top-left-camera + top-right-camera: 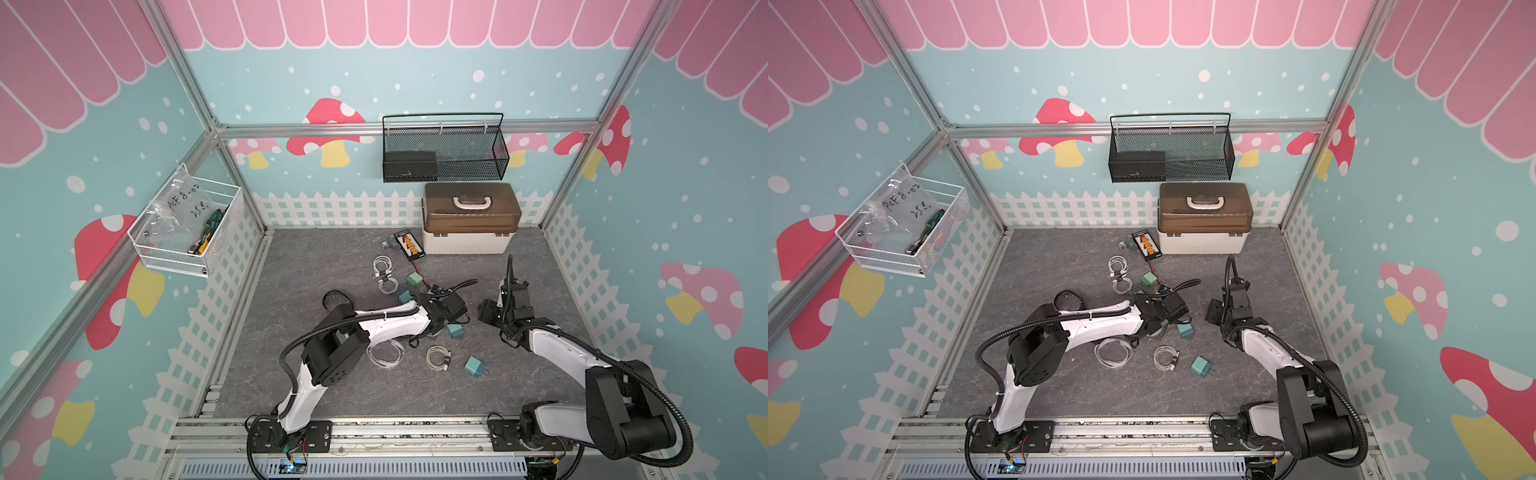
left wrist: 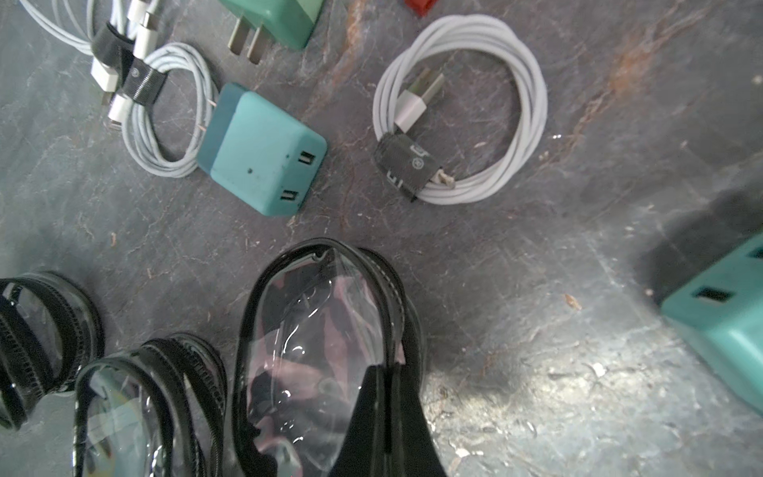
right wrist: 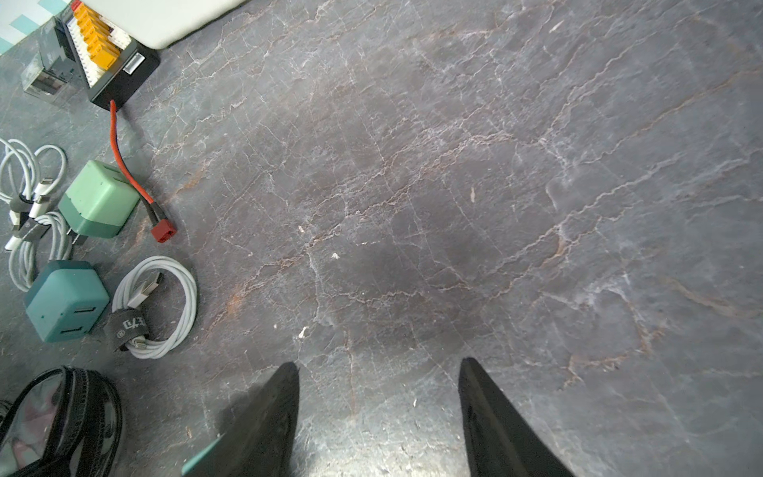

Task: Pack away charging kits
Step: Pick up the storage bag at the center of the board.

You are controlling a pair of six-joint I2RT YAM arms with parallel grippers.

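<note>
Jaws of the left gripper [image 2: 386, 371] are pressed together on the black zip rim of a clear pouch [image 2: 313, 330]. Both wrist views show this pinch; in both top views the wrist housing covers it. The pouch's long axis runs straight out from the fingertips toward a teal adapter [image 2: 264, 153], which lies just beyond the pouch's far end, apart from it. Spare pouches [image 2: 136, 404] lie beside the held one.

The adapter's prongs poke into a strapped white coil [image 2: 165, 111], with its two-port face on the opposite side. Near that face lies a second coil [image 2: 460, 111], strap toward the gripper and USB plug lying inside the loop. Both wrist views show this coil; in the top views the left wrist hides it.

The right gripper [image 3: 377, 365] has its fingers spread over the bare grey floor [image 3: 495, 206].

Top view, lower centre: a lone adapter [image 1: 473, 366] with prongs pointing lower right, and a loose coil [image 1: 438, 357] near its left. Another adapter [image 1: 455, 331] sits between the two wrists.

The white box [image 1: 469, 220] stands at the back wall, with the connector board [image 1: 409, 243] just left of it. In the right wrist view the board's red lead [image 3: 124, 165] runs along a green adapter [image 3: 99, 198].
</note>
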